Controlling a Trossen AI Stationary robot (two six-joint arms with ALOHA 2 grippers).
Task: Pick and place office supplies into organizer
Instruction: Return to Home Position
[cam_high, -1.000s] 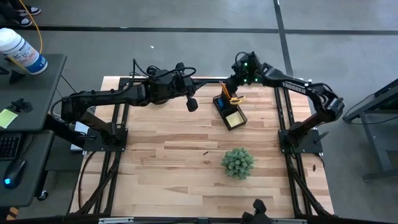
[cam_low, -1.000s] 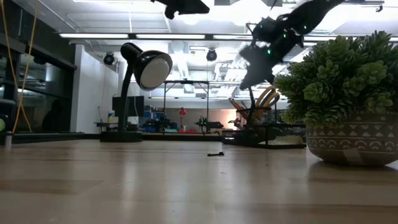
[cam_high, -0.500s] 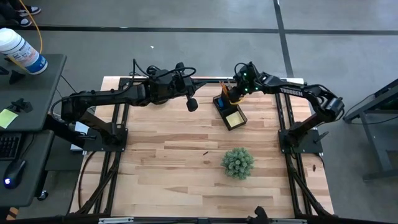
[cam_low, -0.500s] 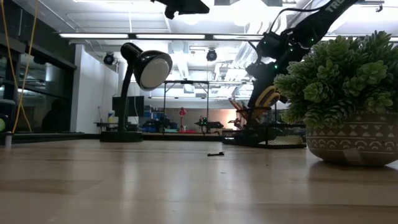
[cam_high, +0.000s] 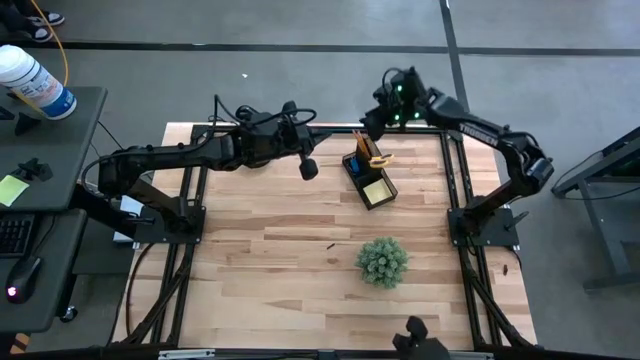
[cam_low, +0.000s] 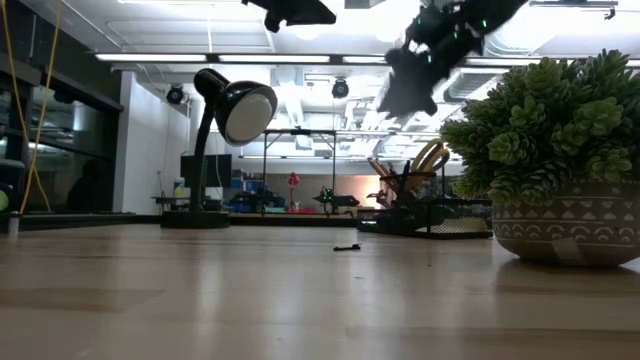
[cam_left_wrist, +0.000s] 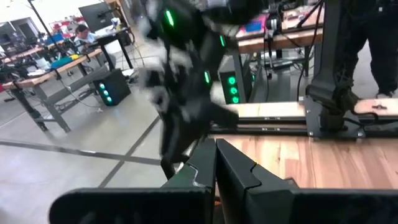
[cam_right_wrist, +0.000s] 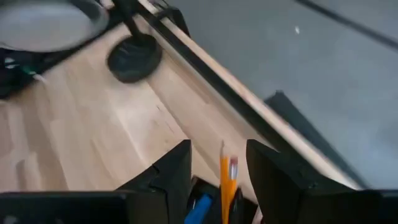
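The black rectangular desk organizer (cam_high: 368, 178) stands near the far edge of my light wooden table (cam_high: 250, 270), slightly right of the middle. Its low tray holds a yellow sticky-note pad (cam_high: 377, 189). Its tall compartment holds orange pencils (cam_right_wrist: 224, 177) and yellow-handled scissors (cam_low: 430, 156), standing upright.

My right gripper (cam_right_wrist: 219, 149) hangs in the air above and just behind the organizer, at the table's far edge. Its fingers are spread apart and hold nothing.

My left gripper (cam_left_wrist: 216, 155) is raised over the far middle of the table. Its fingers are pressed together and are empty.

A black domed desk lamp (cam_low: 235, 105) stands under the left arm. A round green spiky plant in a patterned pot (cam_high: 382, 262) sits nearer me, well apart from the organizer. A small black scrap (cam_high: 330, 246) lies on the bare wood beside the plant.
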